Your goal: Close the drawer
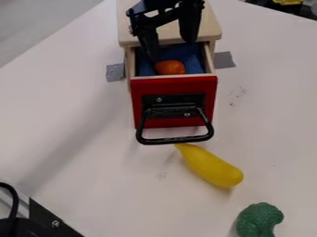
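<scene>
The gripper (170, 46) hangs at the top of the camera view, over the back part of the pulled-out drawer, its two fingers spread apart with nothing held between them. The drawer (206, 60) sticks out of the wooden cabinet (210, 28) toward the lower edge. Its red front (176, 87) carries a black loop handle (177, 140). Inside, an orange object (169, 67) lies on blue cloth (193, 65). The fingertips are above the drawer behind the orange object; whether they touch the cloth is unclear.
A yellow banana-shaped toy (211, 167) lies just below the handle. A green broccoli-shaped toy (259, 220) is at the lower right. Grey tape (224, 60) marks the table (68, 125) beside the cabinet. Black equipment (43, 222) stands at the lower left.
</scene>
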`<move>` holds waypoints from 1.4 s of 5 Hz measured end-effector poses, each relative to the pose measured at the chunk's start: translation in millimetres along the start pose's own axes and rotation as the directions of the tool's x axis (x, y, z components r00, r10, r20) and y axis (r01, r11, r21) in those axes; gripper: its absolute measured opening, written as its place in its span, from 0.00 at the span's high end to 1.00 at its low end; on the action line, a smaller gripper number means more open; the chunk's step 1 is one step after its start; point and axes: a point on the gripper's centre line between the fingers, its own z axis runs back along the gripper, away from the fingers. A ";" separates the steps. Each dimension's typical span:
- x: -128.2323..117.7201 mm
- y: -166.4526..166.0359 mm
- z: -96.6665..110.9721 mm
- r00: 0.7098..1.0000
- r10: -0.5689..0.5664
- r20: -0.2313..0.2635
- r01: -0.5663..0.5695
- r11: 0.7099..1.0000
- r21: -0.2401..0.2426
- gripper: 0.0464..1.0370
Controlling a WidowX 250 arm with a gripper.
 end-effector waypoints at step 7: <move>-54.9 32.5 -47.0 0.978 -0.206 0.019 0.204 0.976 0.080 0.04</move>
